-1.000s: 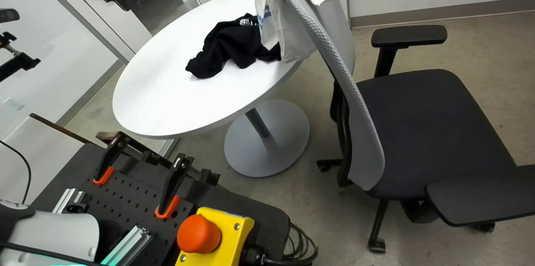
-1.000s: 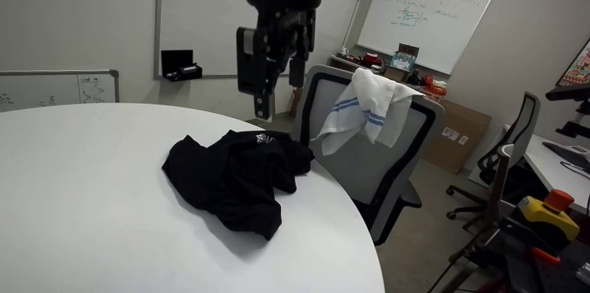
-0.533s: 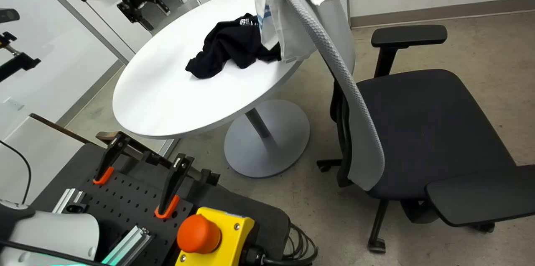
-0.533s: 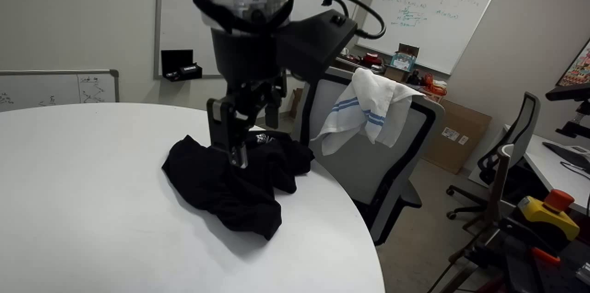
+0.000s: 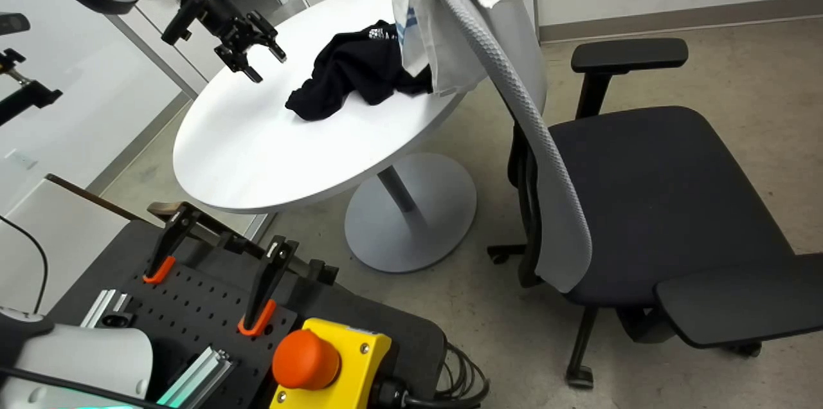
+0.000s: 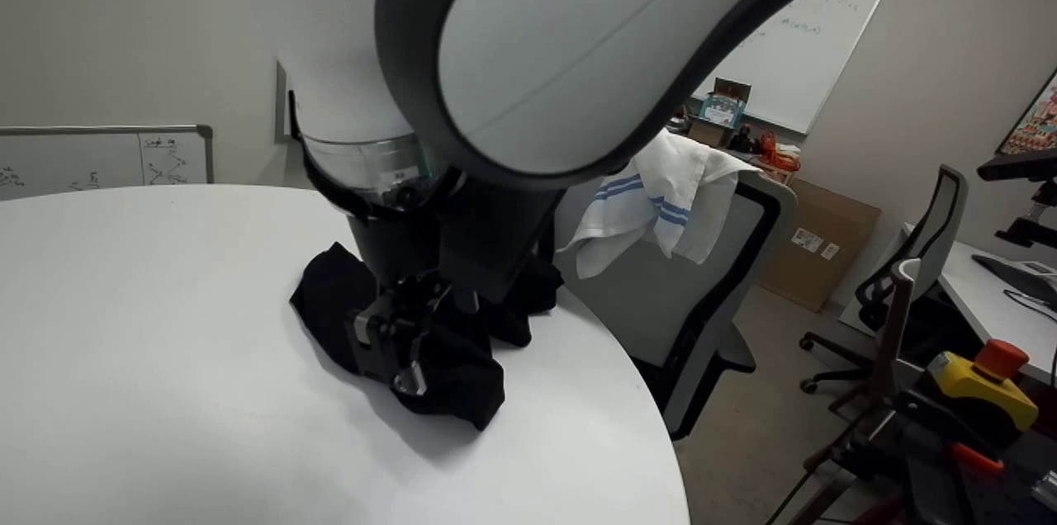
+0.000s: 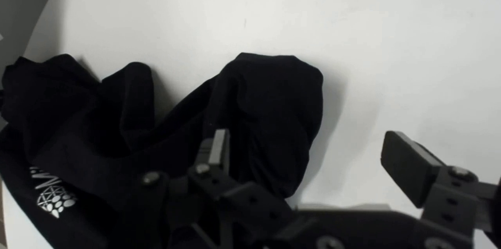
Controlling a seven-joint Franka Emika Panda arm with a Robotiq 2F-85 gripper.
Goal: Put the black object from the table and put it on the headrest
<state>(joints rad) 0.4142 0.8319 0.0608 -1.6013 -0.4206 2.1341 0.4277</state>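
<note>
A crumpled black cloth [image 5: 360,68] with a small white print lies on the round white table [image 5: 238,145]. It also shows in an exterior view [image 6: 322,294], partly hidden behind my arm, and in the wrist view [image 7: 274,96]. The grey office chair's backrest [image 5: 495,55] stands at the table edge; its top edge carries a white towel [image 5: 424,23]. My gripper [image 5: 269,68] is open and empty, above the table beside the cloth's near end. In the wrist view the gripper [image 7: 307,143] has one finger over the cloth and one over bare table.
The chair's armrest [image 5: 630,55] and seat [image 5: 669,203] are beyond the backrest. A yellow box with a red button [image 5: 334,364] and black clamps with orange tips [image 5: 263,287] are on the robot's stand. A cardboard box [image 6: 817,244] leans at the back.
My arm has come further into view. The open gripper has moved down and over towards the near end of the cloth. The cloth, towel and chair have not moved.
</note>
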